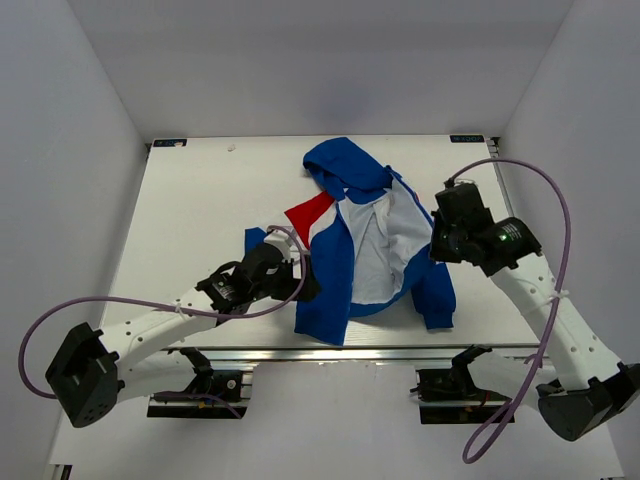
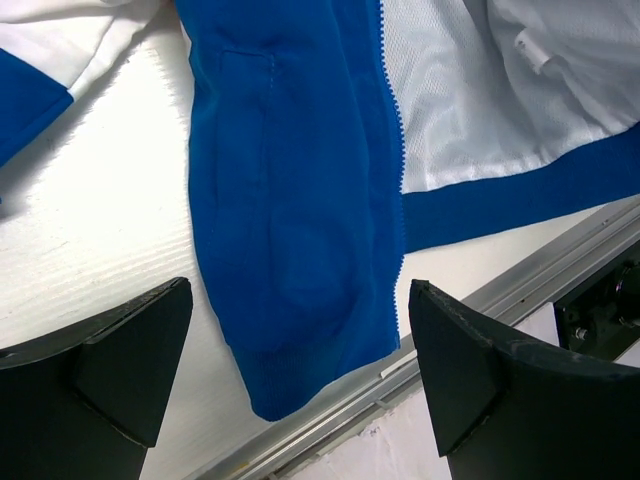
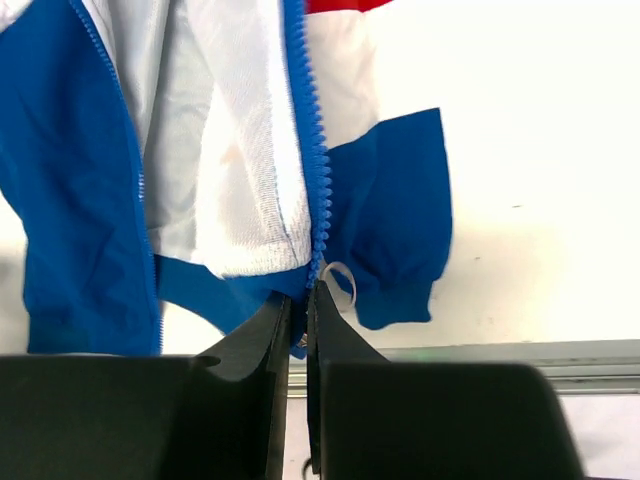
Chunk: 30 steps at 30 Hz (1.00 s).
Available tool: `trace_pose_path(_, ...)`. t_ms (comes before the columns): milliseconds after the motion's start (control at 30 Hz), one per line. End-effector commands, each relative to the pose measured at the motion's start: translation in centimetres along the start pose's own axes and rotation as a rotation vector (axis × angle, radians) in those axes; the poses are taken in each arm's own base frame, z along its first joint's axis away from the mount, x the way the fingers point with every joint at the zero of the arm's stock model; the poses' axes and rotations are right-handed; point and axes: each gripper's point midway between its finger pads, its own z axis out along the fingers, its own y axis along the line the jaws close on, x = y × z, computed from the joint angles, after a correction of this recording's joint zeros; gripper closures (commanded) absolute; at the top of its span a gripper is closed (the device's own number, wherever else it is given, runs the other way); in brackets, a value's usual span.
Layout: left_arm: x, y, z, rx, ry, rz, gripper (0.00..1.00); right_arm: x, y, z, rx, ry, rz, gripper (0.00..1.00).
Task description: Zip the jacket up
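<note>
The hem of the jacket [image 1: 330, 295] is best pinned by the wide-open, empty left gripper [image 2: 300, 300] while the slit-closed right gripper [image 3: 300, 295] is brought to the zipper [image 3: 318, 180].

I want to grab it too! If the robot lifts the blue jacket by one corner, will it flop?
Probably floppy: the jacket lies in soft folds, so it would likely droop from wherever it's held. It looks light: thin cloth with mesh lining. Pushed, it would probably bunch up rather than sliding whole.
</note>
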Motion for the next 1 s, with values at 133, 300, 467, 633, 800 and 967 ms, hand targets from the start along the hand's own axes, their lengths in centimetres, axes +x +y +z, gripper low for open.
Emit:
trace_pose_path(133,-0.6,1.0,-0.9,-0.041,-0.016,-0.024,0.02,5.4,4.6,2.4,-0.088,0.197,-0.297,1.0)
trace_pose_path(300,0.1,2.0,-1.1,-0.084,0.005,-0.057,0.02,10.8,12.0,3.2,-0.212,0.257,-0.614,1.0)
trace_pose_path(467,0.8,3.7,-1.6,-0.155,0.029,-0.087,0.02,16.7,17.2,5.3,-0.333,0.371,-0.73,0.85)
trace_pose_path(633,1.6,4.9,-2.2,-0.183,0.031,-0.114,0.02,20.4,21.1,4.2,-0.593,0.408,-0.699,0.5)
trace_pose_path(800,1.4,4.9,-2.6,-0.181,0.016,-0.122,0.02,20.8,21.1,3.1,-0.722,0.348,-0.652,0.23)
trace_pose_path(967,0.7,3.9,-2.5,-0.144,0.013,-0.112,0.02,19.7,17.0,4.5,-0.638,0.362,-0.467,0.2)
